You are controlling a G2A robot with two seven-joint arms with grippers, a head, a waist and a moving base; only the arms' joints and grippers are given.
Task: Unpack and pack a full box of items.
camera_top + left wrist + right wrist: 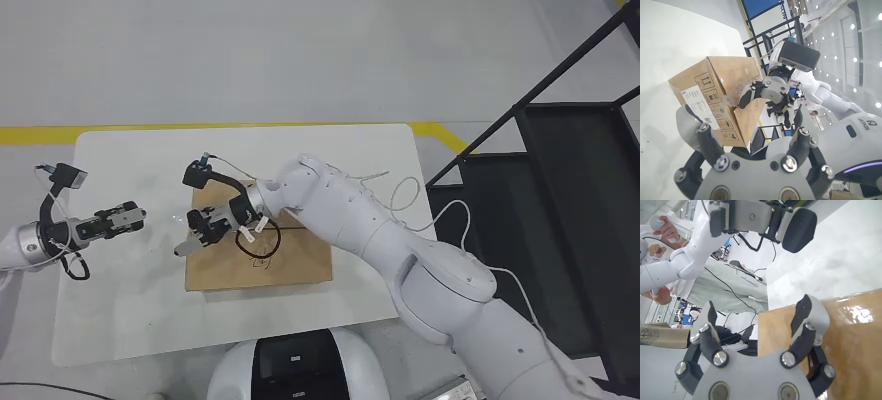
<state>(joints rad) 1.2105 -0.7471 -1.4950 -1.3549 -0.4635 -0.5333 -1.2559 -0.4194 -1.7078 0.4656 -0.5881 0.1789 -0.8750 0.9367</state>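
A closed brown cardboard box [275, 262] [730, 73] [851, 336] lies near the table's front middle, with printed labels on one side. Crumpled clear tape [732, 91] sticks up at its top edge. My right gripper [198, 233] [757, 311] [764, 106] is open at the box's left edge, one finger over the top by the tape and the other beyond the edge, with nothing between them. My left gripper [135, 216] [744, 115] [762, 224] hangs open to the left of the box, facing it, a short way from the right gripper.
The white table [330, 160] has free surface behind and left of the box. A white cable [400, 190] trails along the right arm. A black metal stair frame [570, 190] stands off the table's right side.
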